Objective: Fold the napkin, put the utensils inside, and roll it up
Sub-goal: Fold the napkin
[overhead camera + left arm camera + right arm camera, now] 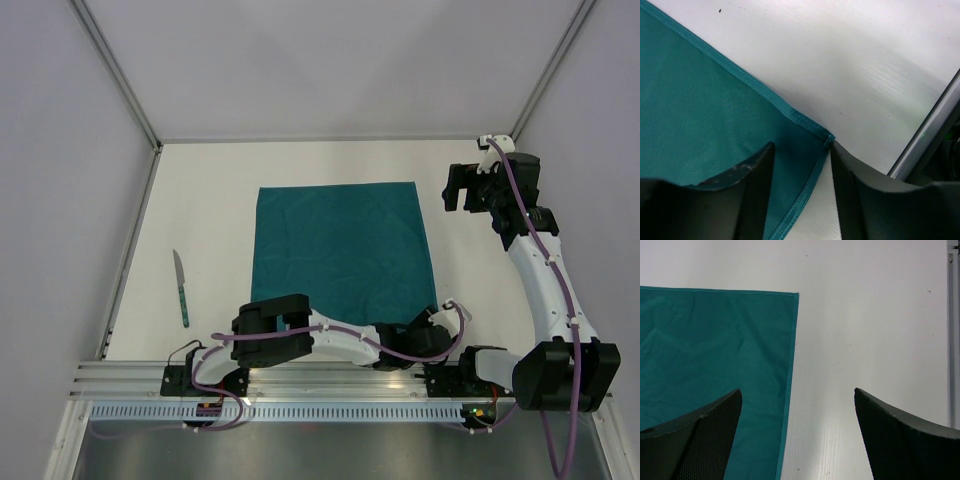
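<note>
The teal napkin (340,250) lies flat and unfolded in the middle of the table. A knife (181,290) with a green handle lies to its left. My left gripper (432,320) is open low at the napkin's near right corner. In the left wrist view (802,150) one finger rests over the napkin (705,115) and the other stands on bare table just past the corner hem. My right gripper (458,190) is open and empty above the table beside the napkin's far right corner. In the right wrist view (797,395) it straddles the right hem of the napkin (715,340).
The white table (210,200) is walled by grey panels at the back and both sides. A metal rail (300,385) carrying the arm bases runs along the near edge, and its edge shows in the left wrist view (927,135).
</note>
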`<control>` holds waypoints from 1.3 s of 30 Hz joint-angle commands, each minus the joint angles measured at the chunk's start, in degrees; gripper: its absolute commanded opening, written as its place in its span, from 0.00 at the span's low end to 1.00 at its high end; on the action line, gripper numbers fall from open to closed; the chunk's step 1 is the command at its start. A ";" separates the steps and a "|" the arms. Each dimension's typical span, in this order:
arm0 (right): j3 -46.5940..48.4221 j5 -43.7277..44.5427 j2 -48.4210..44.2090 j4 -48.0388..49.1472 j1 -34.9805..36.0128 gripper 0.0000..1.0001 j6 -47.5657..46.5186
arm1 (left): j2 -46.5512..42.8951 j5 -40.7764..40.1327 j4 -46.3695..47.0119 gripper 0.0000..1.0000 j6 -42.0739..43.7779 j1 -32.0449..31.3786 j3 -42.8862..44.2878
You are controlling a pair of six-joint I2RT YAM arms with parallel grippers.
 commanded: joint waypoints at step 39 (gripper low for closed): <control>-0.75 -1.44 0.07 -0.80 -0.22 0.98 -0.22 | -25.03 27.67 1.82 0.02 -14.64 34.32 -19.51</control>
